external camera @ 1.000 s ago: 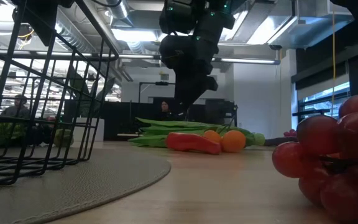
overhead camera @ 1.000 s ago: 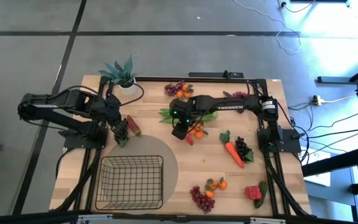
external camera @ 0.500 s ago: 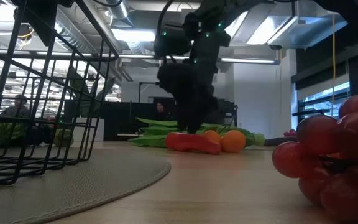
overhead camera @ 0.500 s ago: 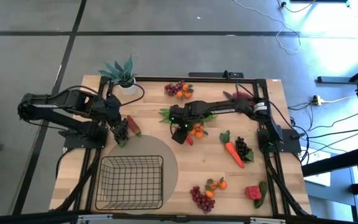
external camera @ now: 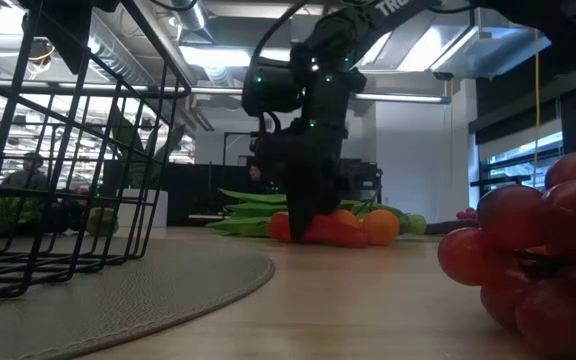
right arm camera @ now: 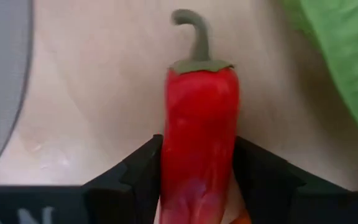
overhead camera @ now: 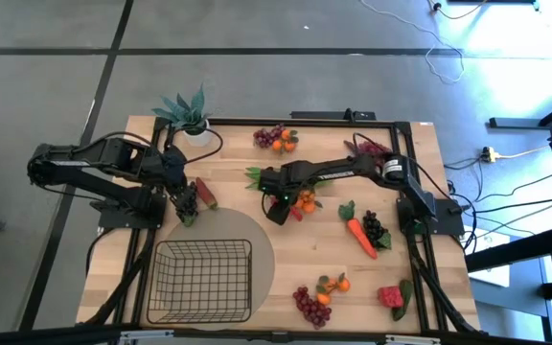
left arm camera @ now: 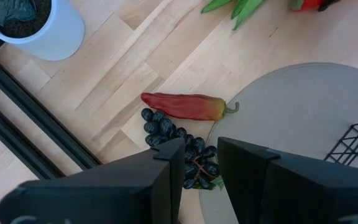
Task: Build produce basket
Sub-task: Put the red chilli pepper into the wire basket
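1. Now straddling a red chili pepper (right arm camera: 199,130) mid-table with the right gripper (overhead camera: 276,206), down at board level; black fingers (right arm camera: 138,171) parted on either side of the pepper, close along its flanks, squeeze not yet evident.
2. Judged step: the pick of this pepper, lying just left of the tangerines (overhead camera: 305,200) and near the green bean pods (external camera: 268,205).
3. Waiting over the left part of the table: left gripper (overhead camera: 188,203), fingers (left arm camera: 166,180) part open and holding nothing, hovering above a dark grape bunch (left arm camera: 179,146) and a second red pepper (left arm camera: 185,106) at the edge of the grey round mat (overhead camera: 262,244).
4. Sitting on that mat at the near left, seemingly without produce inside: wire basket (overhead camera: 204,280).
5. Called for next, by this reading: closing on the pepper, lifting clear of the tangerines, carrying left and nearer, releasing above the basket.
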You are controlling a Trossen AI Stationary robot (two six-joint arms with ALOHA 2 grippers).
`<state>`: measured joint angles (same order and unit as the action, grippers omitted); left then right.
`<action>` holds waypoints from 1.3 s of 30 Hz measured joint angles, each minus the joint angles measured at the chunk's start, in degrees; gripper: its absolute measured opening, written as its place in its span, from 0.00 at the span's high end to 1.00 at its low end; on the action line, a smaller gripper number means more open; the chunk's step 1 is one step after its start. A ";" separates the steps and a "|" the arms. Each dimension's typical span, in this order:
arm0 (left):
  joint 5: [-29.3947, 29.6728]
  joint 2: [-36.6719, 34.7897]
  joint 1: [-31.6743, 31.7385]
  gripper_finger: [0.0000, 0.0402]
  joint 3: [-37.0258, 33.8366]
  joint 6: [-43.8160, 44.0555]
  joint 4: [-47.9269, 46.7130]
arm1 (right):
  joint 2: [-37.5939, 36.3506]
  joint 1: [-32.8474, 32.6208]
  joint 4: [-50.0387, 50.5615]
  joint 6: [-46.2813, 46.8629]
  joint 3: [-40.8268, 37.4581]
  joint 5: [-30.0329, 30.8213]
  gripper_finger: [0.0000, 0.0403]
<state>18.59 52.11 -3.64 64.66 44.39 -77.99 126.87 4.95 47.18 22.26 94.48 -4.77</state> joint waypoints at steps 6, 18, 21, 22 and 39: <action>-0.01 0.00 0.00 0.79 0.00 0.00 0.00 | -0.22 -0.05 0.33 1.53 0.43 -0.05 0.73; -0.02 0.00 -0.02 0.79 -0.02 -0.28 0.00 | 0.11 -0.14 7.42 1.55 11.50 0.37 0.83; -0.02 0.00 0.00 0.79 -0.02 -2.66 0.02 | 0.11 -0.30 10.80 1.55 16.66 1.07 0.83; -0.02 0.00 -0.02 0.79 0.00 -3.32 0.02 | 0.11 -0.47 11.55 1.62 18.44 1.41 0.83; 1.84 -4.91 -3.50 0.79 -0.04 -18.18 4.80 | -0.11 -10.78 3.65 8.96 38.34 12.13 0.83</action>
<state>20.43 47.20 -7.14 64.62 26.21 -73.19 126.76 -5.82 50.83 31.22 132.81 7.36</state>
